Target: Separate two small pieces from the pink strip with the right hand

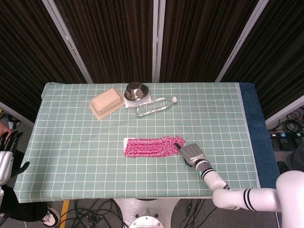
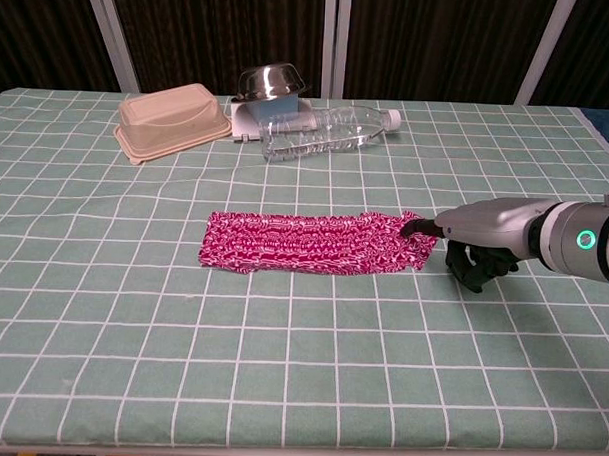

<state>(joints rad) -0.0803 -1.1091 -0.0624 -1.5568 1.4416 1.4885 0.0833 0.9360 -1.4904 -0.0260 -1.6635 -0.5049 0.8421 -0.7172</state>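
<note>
Pink strip (image 2: 309, 243) looks soft, light and limp, so I'd pinch its right end. It's a knitted-looking magenta band lying flat mid-table. My right hand (image 2: 484, 237) has a fingertip on that end; can't tell if it's actually gripping. Left hand (image 1: 6, 154) hangs off-table, fingers apart, empty.

I note a clear bottle (image 2: 326, 132) on the bench (image 2: 132, 282): steel bowl (image 2: 273, 82) just behind it, beige container (image 2: 170, 120) left.

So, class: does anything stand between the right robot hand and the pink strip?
Nothing visible does. The right robot hand already has a dark fingertip at the pink strip's right end; the bottle lies farther back.
</note>
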